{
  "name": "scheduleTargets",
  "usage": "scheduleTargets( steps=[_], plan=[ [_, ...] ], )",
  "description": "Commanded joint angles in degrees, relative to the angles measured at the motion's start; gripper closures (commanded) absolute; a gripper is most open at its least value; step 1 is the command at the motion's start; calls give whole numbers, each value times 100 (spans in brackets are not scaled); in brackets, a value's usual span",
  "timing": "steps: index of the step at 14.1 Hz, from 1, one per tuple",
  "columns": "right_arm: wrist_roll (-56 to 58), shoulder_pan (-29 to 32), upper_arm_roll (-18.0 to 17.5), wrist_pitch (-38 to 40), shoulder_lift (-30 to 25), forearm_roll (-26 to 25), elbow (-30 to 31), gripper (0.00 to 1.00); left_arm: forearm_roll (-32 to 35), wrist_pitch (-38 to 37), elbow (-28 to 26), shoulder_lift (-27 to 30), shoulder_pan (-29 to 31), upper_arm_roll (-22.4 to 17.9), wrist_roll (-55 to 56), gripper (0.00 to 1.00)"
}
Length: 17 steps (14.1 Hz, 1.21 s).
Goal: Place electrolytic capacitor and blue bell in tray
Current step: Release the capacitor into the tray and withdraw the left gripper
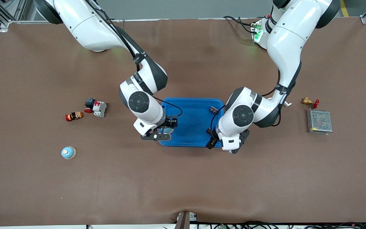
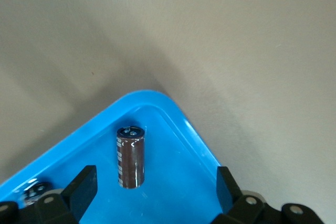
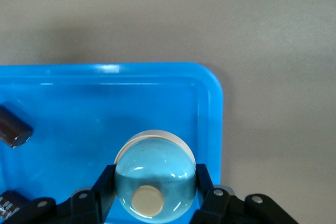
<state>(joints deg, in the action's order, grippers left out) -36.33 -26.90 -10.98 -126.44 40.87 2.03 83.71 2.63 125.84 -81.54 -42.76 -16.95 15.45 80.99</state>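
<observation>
Over the tray (image 1: pixel 191 109), arms hide parts of its floor. Left gripper (image 2: pixel 155 187) hangs spread above the capacitor (image 2: pixel 130 156), lying with its long axis toward a tray corner. Right gripper (image 3: pixel 155 182) pinches the blue bell (image 3: pixel 155 174), dome up, over the tray

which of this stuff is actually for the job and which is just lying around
Job: tray; electrolytic capacitor in it, under open left gripper; blue bell held by right gripper over tray.
Lying about: second blue bell, red button, breaker, orange-red part, brass valve, mesh power supply.
</observation>
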Motion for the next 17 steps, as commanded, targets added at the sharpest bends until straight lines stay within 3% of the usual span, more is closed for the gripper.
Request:
scheduleTargets(
  steps=[1,8,17],
  plan=[
    [-382,-166,52,-91,-106,-202,180,54,-8,-462,59,390,296,-42,-687,0],
    [-629,-430,52,-995,-97,-247,813,54,18,-1131,51,1120,1149,-69,-3376,0],
    [-629,-597,61,-1392,-106,-247,1200,54,1,-2352,59,2516,2318,-42,-5496,0]
  ],
)
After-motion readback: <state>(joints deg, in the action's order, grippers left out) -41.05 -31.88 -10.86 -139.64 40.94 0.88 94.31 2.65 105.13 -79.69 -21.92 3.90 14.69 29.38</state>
